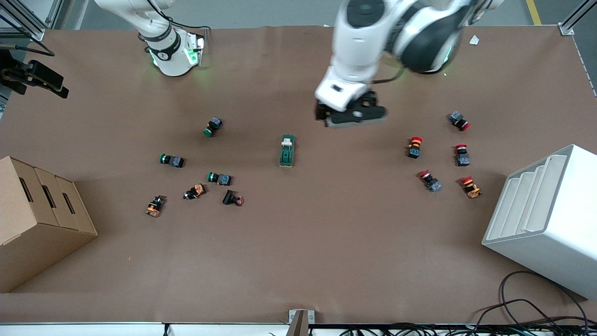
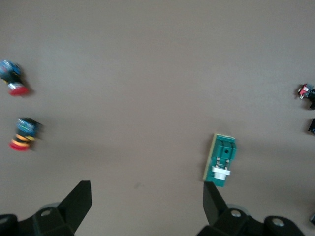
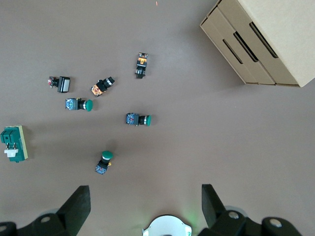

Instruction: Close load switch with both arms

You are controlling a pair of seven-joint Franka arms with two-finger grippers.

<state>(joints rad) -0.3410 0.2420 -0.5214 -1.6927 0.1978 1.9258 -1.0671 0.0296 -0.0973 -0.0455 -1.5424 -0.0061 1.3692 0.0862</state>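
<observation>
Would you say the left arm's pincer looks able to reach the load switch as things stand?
Probably yes. The left pincer hangs open over bare table beside the load switch, and nothing lies between them; the nearest push-buttons sit well apart.

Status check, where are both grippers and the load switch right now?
Left gripper open, in the air near the load switch. Right gripper open, high over its end of the table. Switch untouched mid-table, nothing blocking it.

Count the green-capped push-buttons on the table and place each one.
3, all toward the right arm's end: one farthest from the front camera, one nearest the cardboard box, one beside an orange-bodied button. None appear hidden.
</observation>
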